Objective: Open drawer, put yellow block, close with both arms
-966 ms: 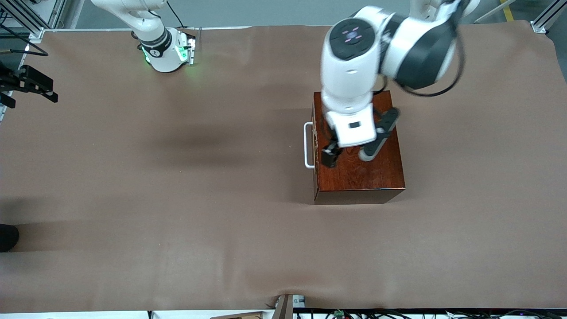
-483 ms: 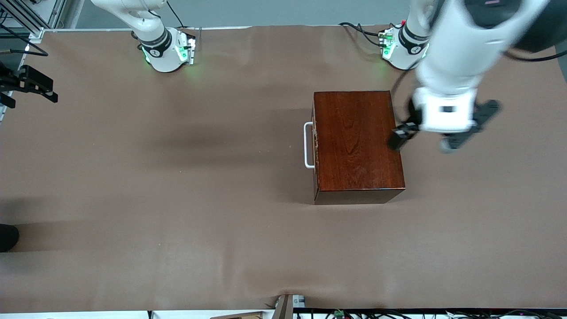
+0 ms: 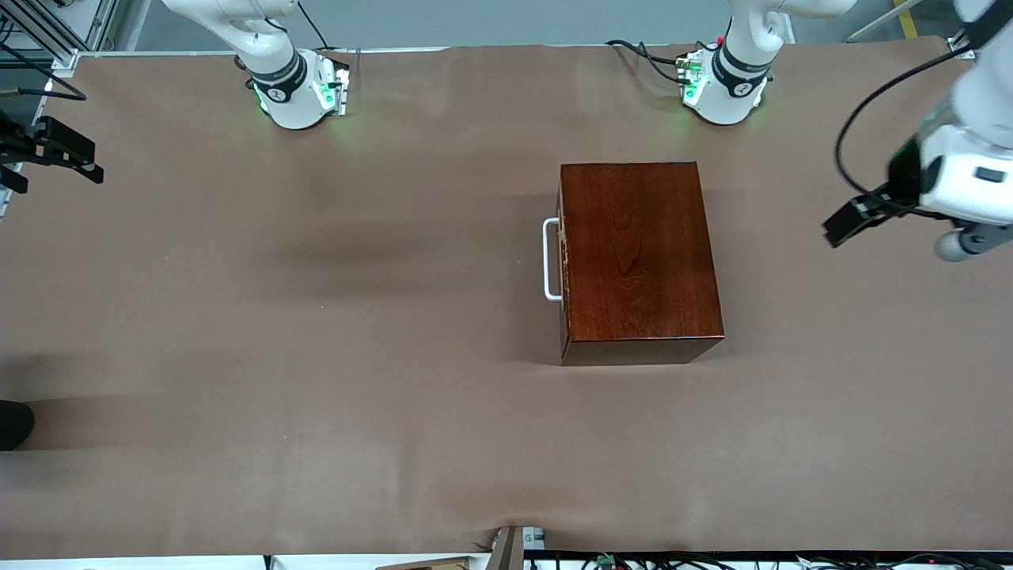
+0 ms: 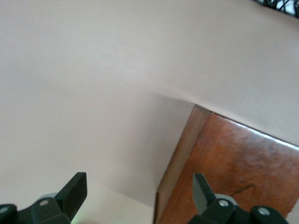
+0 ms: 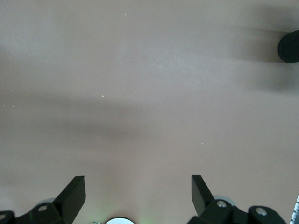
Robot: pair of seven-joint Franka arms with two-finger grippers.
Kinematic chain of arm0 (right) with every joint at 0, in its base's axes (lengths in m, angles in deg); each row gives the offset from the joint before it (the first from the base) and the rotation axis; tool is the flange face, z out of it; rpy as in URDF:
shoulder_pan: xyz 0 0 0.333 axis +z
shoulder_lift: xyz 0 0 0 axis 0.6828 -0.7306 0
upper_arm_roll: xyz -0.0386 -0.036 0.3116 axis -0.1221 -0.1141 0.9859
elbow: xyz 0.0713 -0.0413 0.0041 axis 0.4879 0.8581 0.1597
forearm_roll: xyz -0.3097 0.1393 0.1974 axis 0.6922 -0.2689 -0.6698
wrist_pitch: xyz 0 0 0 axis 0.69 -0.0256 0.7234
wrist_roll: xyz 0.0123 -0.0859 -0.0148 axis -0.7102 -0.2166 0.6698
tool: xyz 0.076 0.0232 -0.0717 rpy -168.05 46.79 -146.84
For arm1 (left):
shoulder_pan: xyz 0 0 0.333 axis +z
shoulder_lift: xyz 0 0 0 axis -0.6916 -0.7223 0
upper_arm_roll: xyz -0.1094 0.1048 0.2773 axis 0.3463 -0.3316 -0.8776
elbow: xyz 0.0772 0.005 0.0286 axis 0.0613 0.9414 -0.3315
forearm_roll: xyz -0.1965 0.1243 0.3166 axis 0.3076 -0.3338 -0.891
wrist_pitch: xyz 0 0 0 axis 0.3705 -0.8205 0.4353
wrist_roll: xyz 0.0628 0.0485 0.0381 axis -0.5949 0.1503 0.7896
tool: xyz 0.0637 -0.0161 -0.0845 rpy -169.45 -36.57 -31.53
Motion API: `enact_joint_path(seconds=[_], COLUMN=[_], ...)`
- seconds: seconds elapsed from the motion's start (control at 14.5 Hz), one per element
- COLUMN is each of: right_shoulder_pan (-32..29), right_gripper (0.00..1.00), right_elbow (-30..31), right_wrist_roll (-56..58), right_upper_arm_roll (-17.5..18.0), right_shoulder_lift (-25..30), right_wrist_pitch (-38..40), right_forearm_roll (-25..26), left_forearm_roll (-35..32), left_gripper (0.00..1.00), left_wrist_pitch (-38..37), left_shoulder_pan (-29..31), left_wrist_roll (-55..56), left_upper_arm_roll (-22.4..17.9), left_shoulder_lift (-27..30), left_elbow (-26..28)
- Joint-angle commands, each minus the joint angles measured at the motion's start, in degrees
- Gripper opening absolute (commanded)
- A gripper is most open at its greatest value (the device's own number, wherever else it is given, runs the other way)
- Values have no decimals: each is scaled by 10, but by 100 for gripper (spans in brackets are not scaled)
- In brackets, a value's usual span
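The dark mahogany box (image 3: 639, 253) stands on the table, and its drawer is shut flush, with the white U-shaped handle (image 3: 549, 260) facing the right arm's end. The yellow block is not in view. My left gripper (image 3: 851, 218) is open and empty, up in the air over bare table toward the left arm's end, off the box. In the left wrist view the left gripper (image 4: 139, 192) has its fingers wide apart, with a corner of the box (image 4: 233, 172) below. My right gripper (image 5: 138, 192) is open and empty, high over the table by its own base (image 5: 119, 220). The right arm waits.
Both green-lit bases (image 3: 297, 91) (image 3: 724, 83) stand along the table's edge farthest from the front camera. My black right gripper juts in at the right arm's end. A dark round object (image 3: 14, 423) sits at that end, nearer the front camera.
My left arm has swung from over the box top out toward the left arm's end of the table. The box, the drawer and the right arm have not moved.
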Motion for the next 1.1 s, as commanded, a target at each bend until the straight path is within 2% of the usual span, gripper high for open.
enact_joint_path(seconds=[0.0,0.14,0.28,0.41,0.69,0.9,1.03], right_shoulder_pan=[-7,-7,-6,-4,-3,-4,-3], right_gripper=[100,100,100,100,100,100,100], right_elbow=[-12,-11,-12,-11,-12,-12,-12], right_wrist_roll=[2,3,3,3,2,2,2], right_upper_arm_roll=[4,4,4,4,4,4,4], right_shoulder_lift=[-6,-6,-7,-7,-7,-7,-7], right_wrist_pitch=[3,3,3,3,2,2,2], right_forearm_roll=[3,3,3,3,3,3,3], left_forearm_roll=[17,18,20,18,15,16,17], left_gripper=[100,100,100,100,100,100,100], left_wrist_pitch=[-11,-25,-49,-49,-17,-14,-13], left_shoulder_pan=[27,39,34,39,47,61,98], left_wrist_roll=[-54,-133,-139,-151,-206,-239,-243], left_upper_arm_roll=[6,5,12,31,31,33,80], left_shoulder_lift=[26,39,43,54,93,92,97], left_elbow=[10,12,13,20,76,77,93])
